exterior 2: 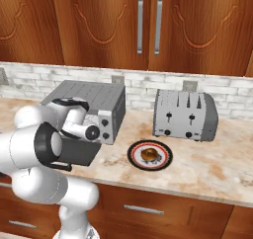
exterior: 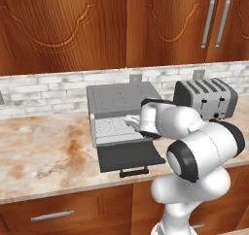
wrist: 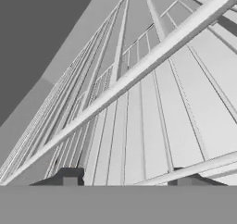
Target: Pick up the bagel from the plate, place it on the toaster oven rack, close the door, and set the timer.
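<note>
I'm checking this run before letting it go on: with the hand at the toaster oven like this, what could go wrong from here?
1. The bagel sits on the plate, while the gripper is right over the toaster oven rack with nothing between its fingertips; closing now may catch a rack bar.
2. The door lies open, jutting to the counter edge; the arm may knock it when pulling back.
3. The toaster stands just behind the plate, crowding the reach.

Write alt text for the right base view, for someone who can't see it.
A white robot arm reaches into an open toaster oven on a marble kitchen counter, while the bagel sits on the plate to the oven's right. A silver four-slot toaster stands behind the plate, under wooden wall cabinets.
</note>
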### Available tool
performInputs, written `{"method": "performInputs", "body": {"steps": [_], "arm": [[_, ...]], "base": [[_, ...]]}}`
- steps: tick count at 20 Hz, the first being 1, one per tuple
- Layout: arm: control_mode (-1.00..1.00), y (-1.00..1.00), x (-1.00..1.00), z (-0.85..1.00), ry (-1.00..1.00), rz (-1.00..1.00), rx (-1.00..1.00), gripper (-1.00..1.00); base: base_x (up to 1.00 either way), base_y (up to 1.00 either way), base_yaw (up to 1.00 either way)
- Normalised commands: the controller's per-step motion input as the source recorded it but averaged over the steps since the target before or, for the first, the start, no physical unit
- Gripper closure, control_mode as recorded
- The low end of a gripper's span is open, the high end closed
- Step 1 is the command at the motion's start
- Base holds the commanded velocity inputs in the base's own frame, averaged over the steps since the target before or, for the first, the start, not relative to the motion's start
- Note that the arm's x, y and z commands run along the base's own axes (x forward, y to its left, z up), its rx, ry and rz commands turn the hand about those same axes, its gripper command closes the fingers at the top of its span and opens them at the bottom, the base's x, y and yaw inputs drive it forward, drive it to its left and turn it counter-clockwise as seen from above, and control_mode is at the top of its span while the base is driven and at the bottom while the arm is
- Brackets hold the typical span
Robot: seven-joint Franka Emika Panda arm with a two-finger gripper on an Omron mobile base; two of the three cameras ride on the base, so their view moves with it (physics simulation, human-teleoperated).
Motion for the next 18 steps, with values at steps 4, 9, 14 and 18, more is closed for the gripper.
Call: {"method": "performInputs", "body": {"steps": [4,9,14,18], "arm": [[-1.0,-0.1,0.02,-0.09,0.42,0.0,0.03,1.0],[-1.0,0.01,-0.5,-0.61,0.94,0.0,-0.07,1.0],[-1.0,0.0,-1.0,-1.0,0.47,0.01,-0.06,1.0],[-1.0,0.0,-1.0,-1.0,0.18,0.04,-0.06,1.0]], "base": [[0.0,0.0,0.0],[0.0,0.0,0.0],[0.0,0.0,0.0],[0.0,0.0,0.0]]}}
